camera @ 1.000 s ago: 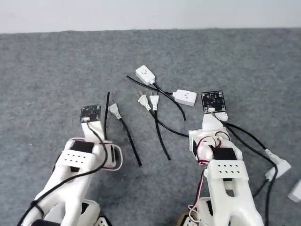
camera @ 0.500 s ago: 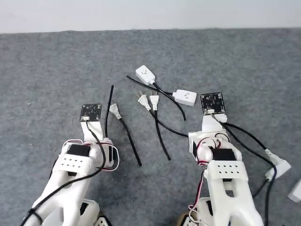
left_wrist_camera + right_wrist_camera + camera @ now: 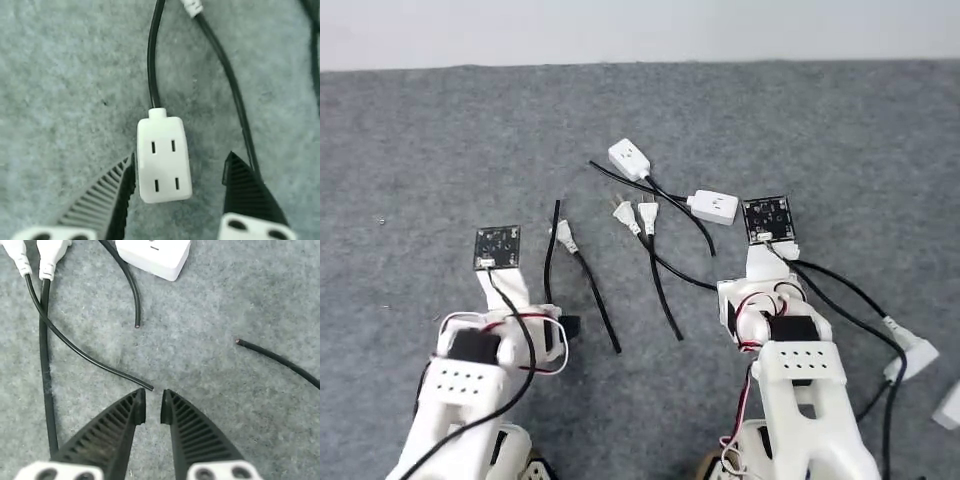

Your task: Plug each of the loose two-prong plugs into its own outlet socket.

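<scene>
Between tips of released left claw (image 3: 180, 159): white four-slot outlet socket (image 3: 164, 160), black cord (image 3: 152, 60); right claw (image 3: 153, 407) nearly clenched, empty

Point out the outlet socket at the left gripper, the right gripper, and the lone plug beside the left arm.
outlet socket (image 3: 164, 165), left wrist view, middle of its slotted face.
right gripper (image 3: 152, 409), right wrist view, midway between its fingertips.
lone plug (image 3: 563, 236), high view, its white body.

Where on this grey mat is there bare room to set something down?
The grey mat is bare along its far edge and in the far-left corner beyond the left arm. It is also bare far right, beyond the right arm. Crowded: the middle, where two sockets, three plugs and black cords lie between the arms.
</scene>
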`<state>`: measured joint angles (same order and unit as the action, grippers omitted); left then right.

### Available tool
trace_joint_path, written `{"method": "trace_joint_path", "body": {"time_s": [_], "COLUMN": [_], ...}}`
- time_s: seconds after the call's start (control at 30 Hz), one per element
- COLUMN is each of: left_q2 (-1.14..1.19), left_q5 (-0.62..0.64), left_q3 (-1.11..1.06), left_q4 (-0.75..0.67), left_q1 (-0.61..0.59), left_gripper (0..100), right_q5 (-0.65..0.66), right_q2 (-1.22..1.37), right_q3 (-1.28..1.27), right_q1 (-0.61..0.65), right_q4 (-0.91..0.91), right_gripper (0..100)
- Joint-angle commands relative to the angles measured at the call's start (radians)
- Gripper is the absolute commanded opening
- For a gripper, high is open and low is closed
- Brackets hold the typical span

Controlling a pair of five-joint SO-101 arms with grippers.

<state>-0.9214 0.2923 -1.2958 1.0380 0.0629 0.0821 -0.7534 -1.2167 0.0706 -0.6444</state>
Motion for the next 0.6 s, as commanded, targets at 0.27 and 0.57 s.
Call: {"method": "trace_joint_path", "body": {"time_s": [0.27,0.57], "left_q2": [-0.433,-0.292], "left_q5": [-0.101,-0.051], "left_q3": [-0.191,-0.177], "left_q4": [-0.112,-0.209], "left_q1": [-0.321,-0.351], "left_gripper": [27,27], "right_q5": [0.012,0.005], "right_q2": [-0.007,0.005], "right_q3": [0.043,0.094], "right_q1": [0.334,0.633], "right_q4": [-0.125,-0.124], "right_gripper": [5.8,5.8]}}
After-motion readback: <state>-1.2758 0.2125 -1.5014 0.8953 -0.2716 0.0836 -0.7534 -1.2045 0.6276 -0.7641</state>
